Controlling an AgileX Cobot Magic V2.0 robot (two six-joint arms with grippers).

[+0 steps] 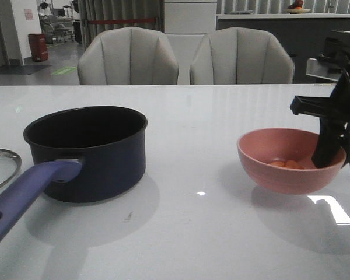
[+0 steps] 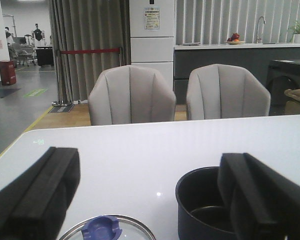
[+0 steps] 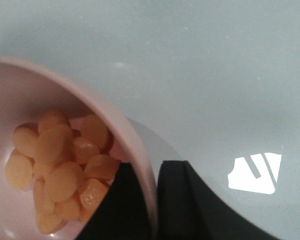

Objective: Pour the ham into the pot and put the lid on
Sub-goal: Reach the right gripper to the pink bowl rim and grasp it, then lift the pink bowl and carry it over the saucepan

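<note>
Pink bowl (image 1: 289, 160) of ham (image 3: 57, 167), near bench's right edge, its rim pinched between right gripper (image 3: 155, 200) fingers, apparently for lifting to pour; navy pot (image 1: 87, 151) open, left-centre; lid (image 1: 1, 166) at left edge; left gripper (image 2: 150, 200) spread wide above it, empty.

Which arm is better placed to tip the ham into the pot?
Right: its gripper already straddles the pink bowl rim beside the ham. The left gripper hangs open in front of the pot.

Standing behind white table (image 1: 221, 116): two grey chairs (image 1: 128, 56) | hanging beyond: grey curtains (image 2: 87, 45) | glaring off tabletop: ceiling light (image 1: 329, 207)
</note>
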